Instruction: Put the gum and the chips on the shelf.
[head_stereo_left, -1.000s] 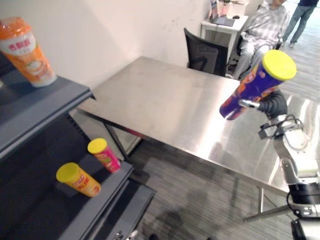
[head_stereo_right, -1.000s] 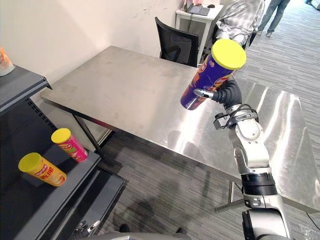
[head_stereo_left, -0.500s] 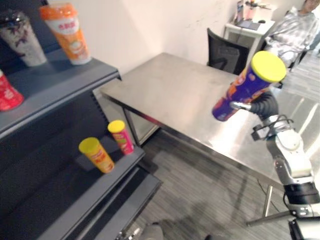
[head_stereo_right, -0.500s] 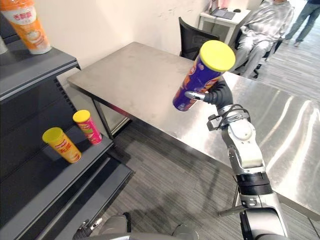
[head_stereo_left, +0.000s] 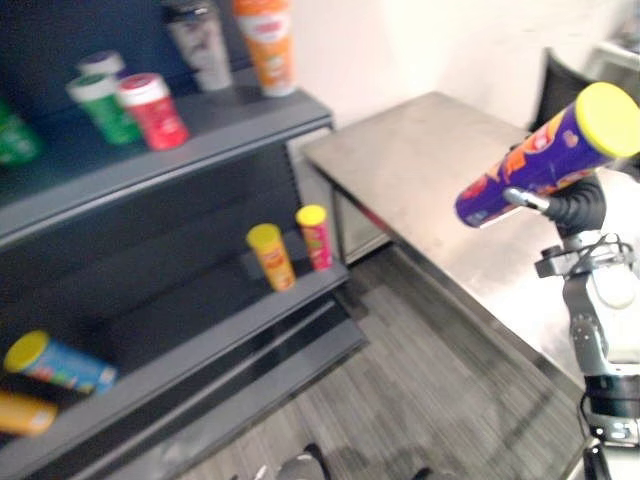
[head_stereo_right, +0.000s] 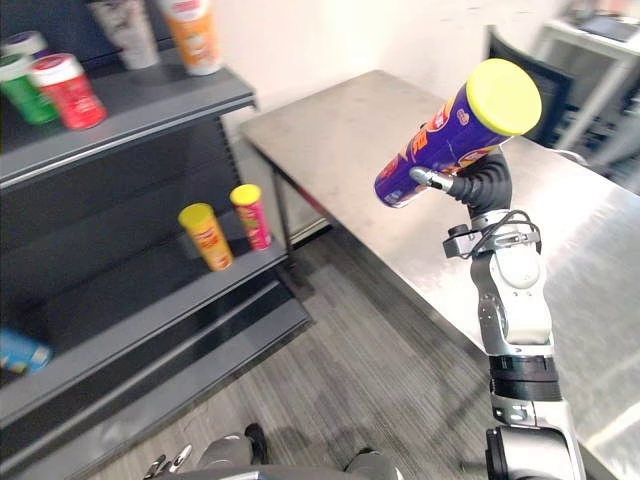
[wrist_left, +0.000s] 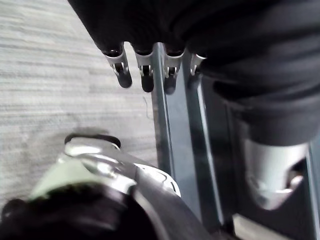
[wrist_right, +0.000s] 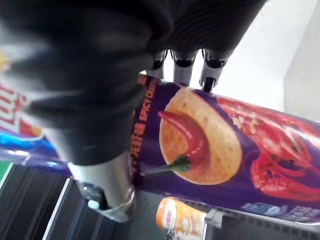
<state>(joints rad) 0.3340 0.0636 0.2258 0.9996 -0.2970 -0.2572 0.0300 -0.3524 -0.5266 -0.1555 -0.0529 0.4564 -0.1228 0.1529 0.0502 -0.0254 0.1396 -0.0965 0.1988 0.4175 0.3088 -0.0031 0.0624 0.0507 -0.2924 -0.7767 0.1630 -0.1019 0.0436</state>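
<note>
- Right hand (head_stereo_right: 487, 186) has a solid hold on the purple chips can (head_stereo_right: 445, 137). Its fingers (wrist_right: 182, 62) curl over one side, and the thumb sits on the other.
- That can is up in the air and tilted, with its yellow lid (head_stereo_right: 504, 96) as the high end. The base points down toward the shelf side, and it's seen against the near part of the steel tabletop (head_stereo_left: 420, 160).
- Left hand (wrist_left: 146, 80) just dangles low over the grey striped floor (head_stereo_left: 430, 380), fingers loose and pretty much straight, holding nothing.
- Off to the robot's left is the dark shelf (head_stereo_left: 240, 115).
- On the middle board, a blue can (head_stereo_left: 60, 365) with a yellow lid stands upright. There's an orange thing (head_stereo_left: 20, 412) just beside it at the edge, can't tell what it is.
- On the same board, two small yellow-lidded cans stand close together but not touching: an orange can (head_stereo_left: 270, 257) and a pink can (head_stereo_left: 315, 237).
- The top board has a red can (head_stereo_left: 150, 110) and a green can (head_stereo_left: 100, 105) near each other. Further along are a grey cup (head_stereo_left: 195, 45) and an orange cup (head_stereo_left: 265, 40), both back by the wall.
- The tabletop runs away to the right of the shelf, and a dark chair (head_stereo_left: 558, 85) sits at its far side.
</note>
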